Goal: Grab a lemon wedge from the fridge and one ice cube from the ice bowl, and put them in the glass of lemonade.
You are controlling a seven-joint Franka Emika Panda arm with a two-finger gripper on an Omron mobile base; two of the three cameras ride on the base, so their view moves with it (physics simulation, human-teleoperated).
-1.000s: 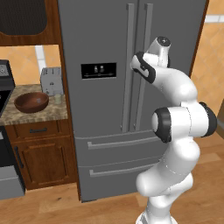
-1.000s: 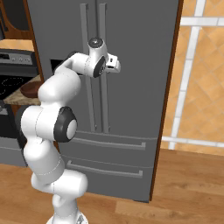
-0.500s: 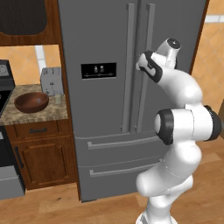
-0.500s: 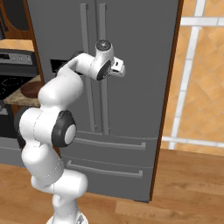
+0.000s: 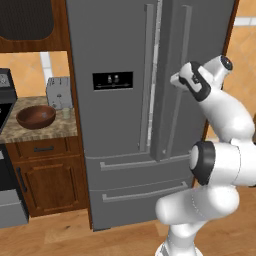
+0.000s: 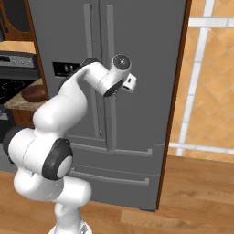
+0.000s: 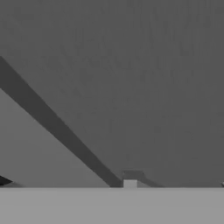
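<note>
Wooden floor boards and warm tan wall tiles surround the tall grey fridge (image 5: pixel 150 100), which stands straight in front of the hand (image 5: pixel 176 80) with the left door shut and the right door just starting to open. On the far side of the fridge from the hand there is a stone-topped desk (image 5: pixel 45 131) over brown cabinets. On it rest the ice bowl (image 5: pixel 36 116), a silver toaster (image 5: pixel 58 92) behind the bowl, and the glass of lemonade (image 5: pixel 65 113), small and pale, just beside the bowl. All three are well apart from the hand.

The hand is raised near the upper part of the right door, close to the right handle (image 5: pixel 179 95), which is one of the two long vertical handles at the middle seam. From the right base camera the hand (image 6: pixel 130 83) shows as a small white block pointing at the door. I cannot tell if its fingers are spread or pressed together; the right handle seems to be between them.

I think the door will feel heavy and stiff, with a seal that resists at first. The handle is a smooth metal bar, probably slippery, so the hand should hold it across the bar, near the middle of its length, and pull in an arc. The lemon wedge, I suppose, is inside, soft and wet. The glass looks fragile and easy to tip.

Next to the desk there is a dark stove (image 5: pixel 4 100).
</note>
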